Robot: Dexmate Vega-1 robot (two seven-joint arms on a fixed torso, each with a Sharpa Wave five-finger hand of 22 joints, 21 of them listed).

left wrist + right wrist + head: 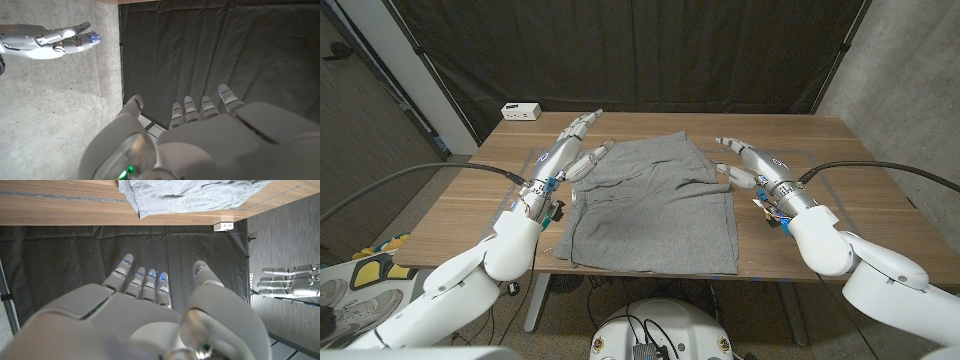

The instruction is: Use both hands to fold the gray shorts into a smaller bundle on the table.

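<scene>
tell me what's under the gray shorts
The gray shorts lie spread directly on the wooden table. Whether anything is beneath the fabric cannot be seen, since the cloth covers that area.

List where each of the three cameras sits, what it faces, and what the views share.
Head view: fixed on the head, looking down at the table and gray shorts; both arms show.
Left wrist view: on the left wrist, facing the black curtain; left robot hand in front.
Right wrist view: on the right wrist, turned; right robot hand.
Shared: shorts in head and right wrist views.
</scene>
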